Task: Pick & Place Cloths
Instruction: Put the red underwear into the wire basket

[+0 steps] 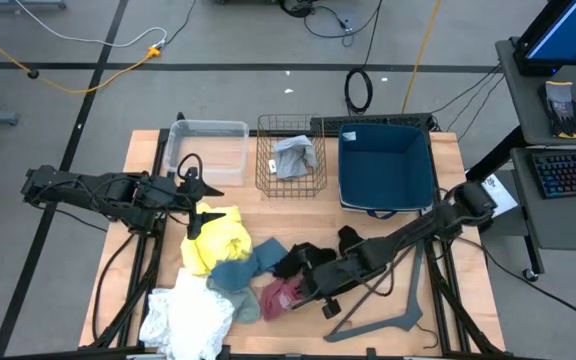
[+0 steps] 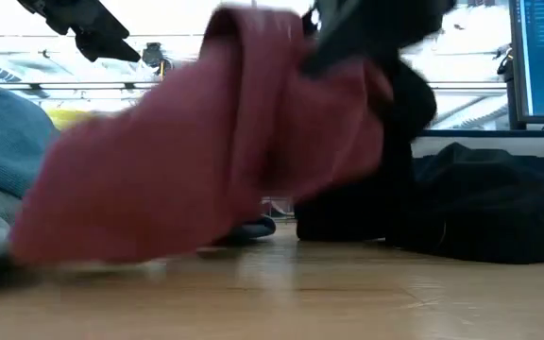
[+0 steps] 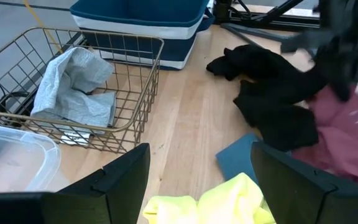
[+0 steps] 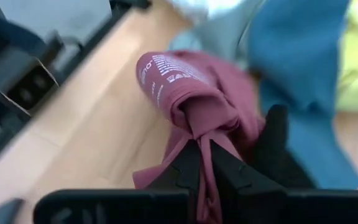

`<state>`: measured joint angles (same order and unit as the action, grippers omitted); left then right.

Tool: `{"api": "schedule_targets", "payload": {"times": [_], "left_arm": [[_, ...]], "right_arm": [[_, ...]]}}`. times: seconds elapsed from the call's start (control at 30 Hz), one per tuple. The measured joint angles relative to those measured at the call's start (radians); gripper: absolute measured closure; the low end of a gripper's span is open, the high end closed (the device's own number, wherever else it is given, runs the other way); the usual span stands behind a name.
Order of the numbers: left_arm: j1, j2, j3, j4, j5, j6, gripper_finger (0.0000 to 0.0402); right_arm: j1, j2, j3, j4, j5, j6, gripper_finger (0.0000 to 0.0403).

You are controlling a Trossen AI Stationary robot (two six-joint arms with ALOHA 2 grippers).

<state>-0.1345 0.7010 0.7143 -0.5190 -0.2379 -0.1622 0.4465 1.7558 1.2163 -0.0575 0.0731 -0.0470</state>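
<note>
White cloth (image 1: 183,318): rumpled, front left corner. Left gripper (image 1: 211,204): jaws wide, empty, over crumpled yellow cloth (image 1: 216,240). Teal cloth (image 1: 238,272): soft folds beside it. Maroon cloth (image 4: 191,99): bunched, pinched in closed right gripper (image 4: 205,163). Black cloth (image 1: 303,260): limp heap alongside.

Overhead, table-level and two wrist views

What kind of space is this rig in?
Likely a robotics lab or workshop: a wooden table on a bare floor with taped lines and loose cables, and a desk with a monitor and keyboard beside it.
</note>
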Motion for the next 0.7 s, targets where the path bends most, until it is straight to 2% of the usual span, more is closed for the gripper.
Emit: {"api": "schedule_targets", "payload": {"times": [0.47, 0.7], "left_arm": [[0.000, 0.000, 0.000, -0.001, 0.002, 0.010, 0.0119], [0.000, 0.000, 0.000, -0.001, 0.003, 0.006, 0.0119]], "right_arm": [[0.004, -0.291, 0.000, 0.002, 0.004, -0.097, 0.0401], [0.004, -0.311, -0.015, -0.002, 0.006, -0.095, 0.0402]]}}
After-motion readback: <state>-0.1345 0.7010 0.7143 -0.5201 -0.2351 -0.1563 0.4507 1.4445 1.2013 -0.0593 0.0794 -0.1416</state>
